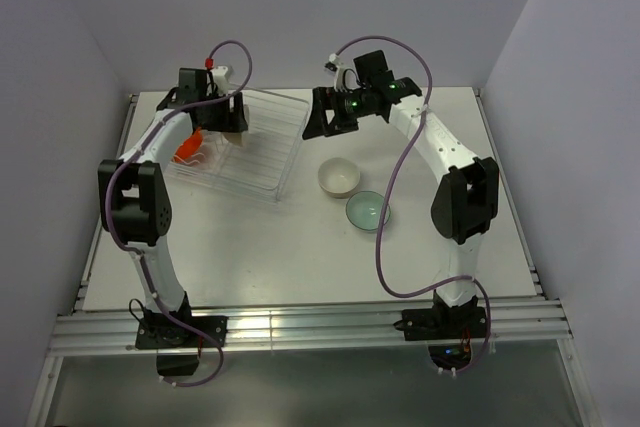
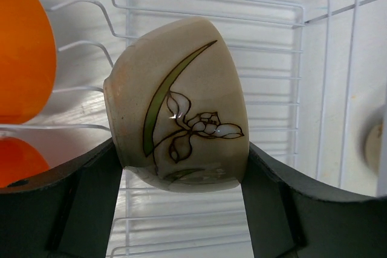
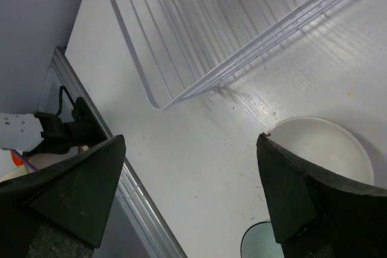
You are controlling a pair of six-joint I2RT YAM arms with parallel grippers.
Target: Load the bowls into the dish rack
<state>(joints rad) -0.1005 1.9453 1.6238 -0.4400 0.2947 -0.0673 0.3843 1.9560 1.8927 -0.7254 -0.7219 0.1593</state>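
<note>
My left gripper (image 2: pixel 181 156) is shut on a cream bowl (image 2: pixel 178 104) with a painted flower, held on its side over the white wires of the dish rack (image 2: pixel 296 77). An orange bowl (image 2: pixel 24 58) stands on edge in the rack just left of it. In the top view the left gripper (image 1: pixel 232 119) is over the clear dish rack (image 1: pixel 288 152), with the orange bowl (image 1: pixel 189 147) at the rack's left end. My right gripper (image 1: pixel 322 119) is open and empty beside the rack's right edge. A second cream bowl (image 1: pixel 339 177) and a teal bowl (image 1: pixel 368 210) sit on the table.
The right wrist view shows the right gripper (image 3: pixel 190 143) above bare table, the rack's corner (image 3: pixel 181 46) ahead, the cream bowl (image 3: pixel 326 149) and teal bowl (image 3: pixel 257 243) to the right. The table edge rail (image 3: pixel 130 191) runs at left. Grey walls surround the table.
</note>
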